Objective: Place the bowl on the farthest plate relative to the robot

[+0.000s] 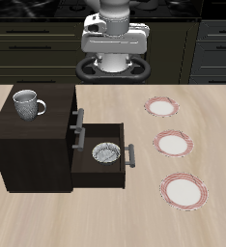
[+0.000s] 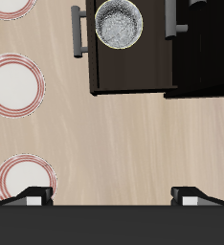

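Seen from outside, the bowl [image 1: 106,153] sits in the pulled-out bottom drawer [image 1: 100,156] of a dark wooden cabinet [image 1: 33,140] at the left of the frame, just below centre, while a grey-white mug [image 1: 27,103] stands on the cabinet's top at upper left; the wrist camera shows the bowl [image 2: 119,24] and drawer from straight above but not the mug. Only the exterior picture takes in the whole row of three striped plates: one at the top of the row [image 1: 163,107], a middle one [image 1: 173,145] and the plate [image 1: 183,189] at lower right, closest to the frame's bottom edge. The wrist picture catches parts of three plates, none of them whole [image 2: 16,83]. The gripper [image 1: 114,39] hangs high at the top centre of the exterior frame, above the table's far edge and well apart from bowl and plates; in the wrist picture its two fingertips [image 2: 33,195] stand wide apart with nothing between them. The drawer's front handle [image 1: 130,155] faces the plates, and a broad strip of bare light wood table [image 1: 105,217] lies between drawer and plate row. Dark cabinet fronts [image 1: 28,43] fill the background behind the table.
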